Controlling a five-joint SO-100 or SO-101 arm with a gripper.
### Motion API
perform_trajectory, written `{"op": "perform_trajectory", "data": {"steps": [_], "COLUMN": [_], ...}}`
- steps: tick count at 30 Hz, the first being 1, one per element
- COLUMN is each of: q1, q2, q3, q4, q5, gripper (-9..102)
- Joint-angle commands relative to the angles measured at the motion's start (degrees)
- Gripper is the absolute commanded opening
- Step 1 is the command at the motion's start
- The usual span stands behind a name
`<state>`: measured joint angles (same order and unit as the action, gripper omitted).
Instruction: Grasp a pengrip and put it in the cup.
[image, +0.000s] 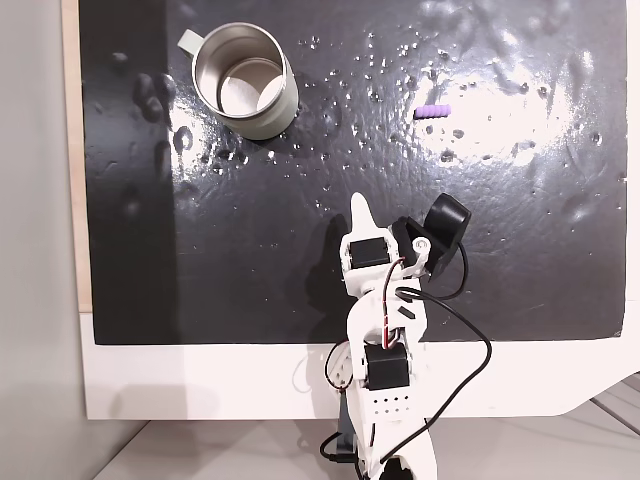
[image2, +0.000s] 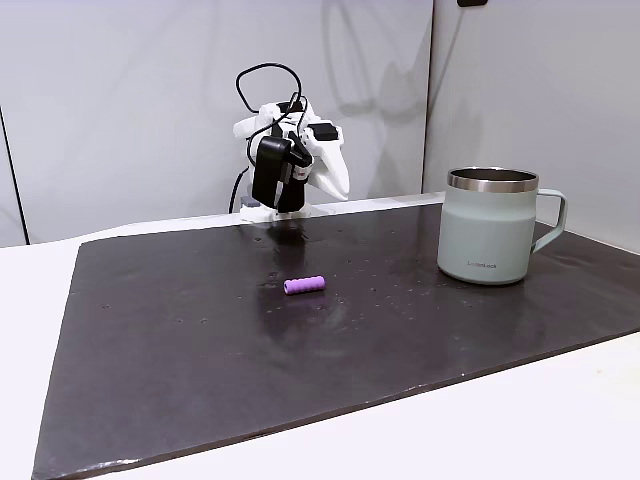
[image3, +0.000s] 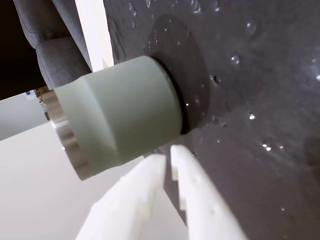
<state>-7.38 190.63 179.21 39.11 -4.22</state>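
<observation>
From my remote station I log the gripper (image3: 166, 151) raised clear of the black mat (image: 260, 250), its two white fingers drawn together with only a thin slit between the tips and nothing held in them. In a fixed view the gripper (image: 360, 207) sits folded back close to the arm's base, tip aimed up the picture toward the mat's far edge.

The pengrip (image: 433, 111) lies flat on the mat, well apart from the gripper, ahead of the tip and off to its right in that view. Its long axis runs across the picture, roughly crosswise to the line of the fingers. In a fixed view from the opposite side the pengrip (image2: 304, 285) again lies on its side, long axis left to right, in front of the gripper (image2: 335, 185) (which is tilted well forward above the mat).

The cup (image: 245, 82) stands upright, mouth open, ahead of the gripper and to its left, handle tab toward the top-left corner. In the wrist view the cup (image3: 115, 115) lies just beyond the fingertips, not touching them.
</observation>
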Motion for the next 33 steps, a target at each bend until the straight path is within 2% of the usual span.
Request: {"op": "perform_trajectory", "data": {"steps": [1,5,15,25,33], "q1": [0.26,0.26,5.80,12.57,15.82], "q2": [0.53,-3.25,-39.99,-75.06,-98.00], "q3": [-4.13,-15.03,-54.05,-92.37,-116.46], "q4": [3.25,9.05,21.62,40.25,51.77], "q5": [-2.11,-4.39,-4.39,-2.29,-4.75], "gripper": [0,0,0,20,24]}}
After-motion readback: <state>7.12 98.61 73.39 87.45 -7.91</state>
